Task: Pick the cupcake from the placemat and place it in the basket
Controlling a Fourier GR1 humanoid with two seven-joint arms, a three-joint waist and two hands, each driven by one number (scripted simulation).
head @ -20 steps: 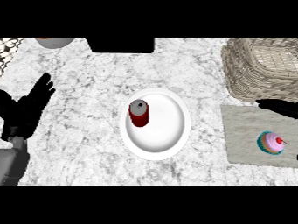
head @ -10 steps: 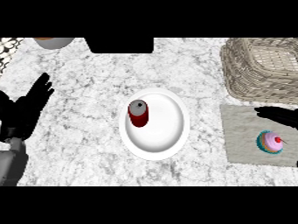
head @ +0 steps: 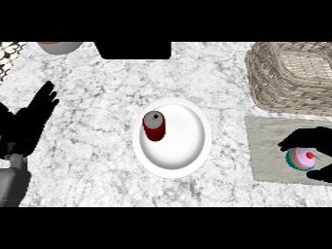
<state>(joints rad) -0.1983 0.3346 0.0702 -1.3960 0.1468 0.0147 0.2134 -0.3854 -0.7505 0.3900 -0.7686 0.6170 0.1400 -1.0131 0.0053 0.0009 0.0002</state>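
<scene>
A plate (head: 173,137) lies mid-counter with a can (head: 153,125) on it. To its right lies the placemat (head: 269,146) bearing the cupcake (head: 301,158), with the basket (head: 303,78) behind it. A bowl (head: 58,46) sits at the far left.

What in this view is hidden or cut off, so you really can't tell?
- Cupcake: the right hand curls around it and covers part of it, so contact is unclear.
- Basket: cut off by the right edge.
- Bowl: only its lower rim shows at the top edge; contents unseen.
- Can on the plate: label too small to read.
- Left hand: open, resting at the left.
</scene>
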